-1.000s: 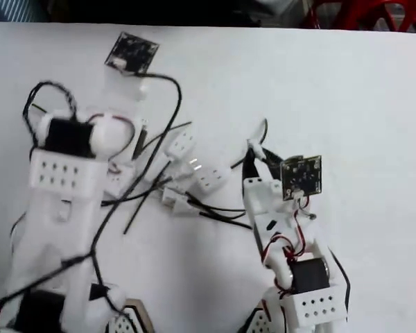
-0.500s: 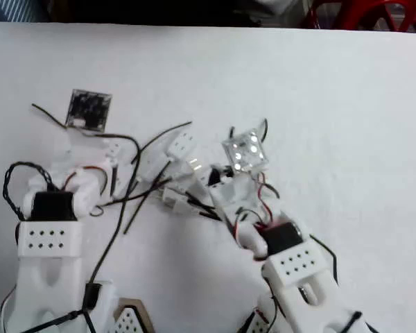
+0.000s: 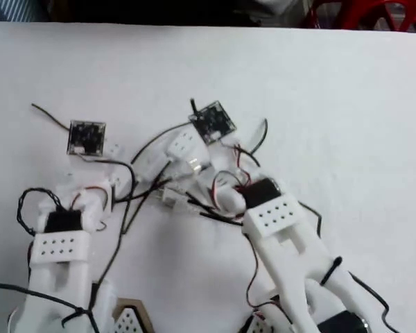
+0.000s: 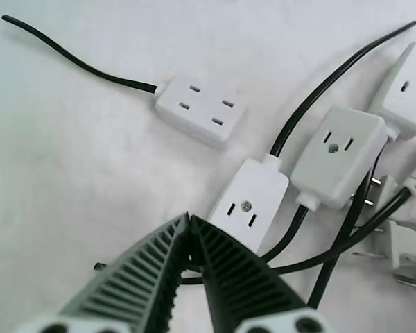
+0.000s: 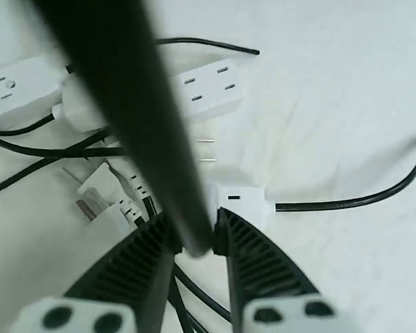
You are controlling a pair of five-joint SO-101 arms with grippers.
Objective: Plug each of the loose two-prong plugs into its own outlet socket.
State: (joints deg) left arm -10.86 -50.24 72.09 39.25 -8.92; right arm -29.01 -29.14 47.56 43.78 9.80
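The right end effector is clamped on a black cord. The left end effector is clenched, seemingly empty, beside a socket block.

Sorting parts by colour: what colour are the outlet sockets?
White outlet sockets, clearest in left wrist view.

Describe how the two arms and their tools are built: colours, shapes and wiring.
The left arm and right arm are white plastic shells with black motor blocks, a plate drilled with rows of holes, and red and black wires. Each carries a small dark square circuit board near the wrist. The left tool and right tool have dark, ribbed fingers tapering to points on white bases.
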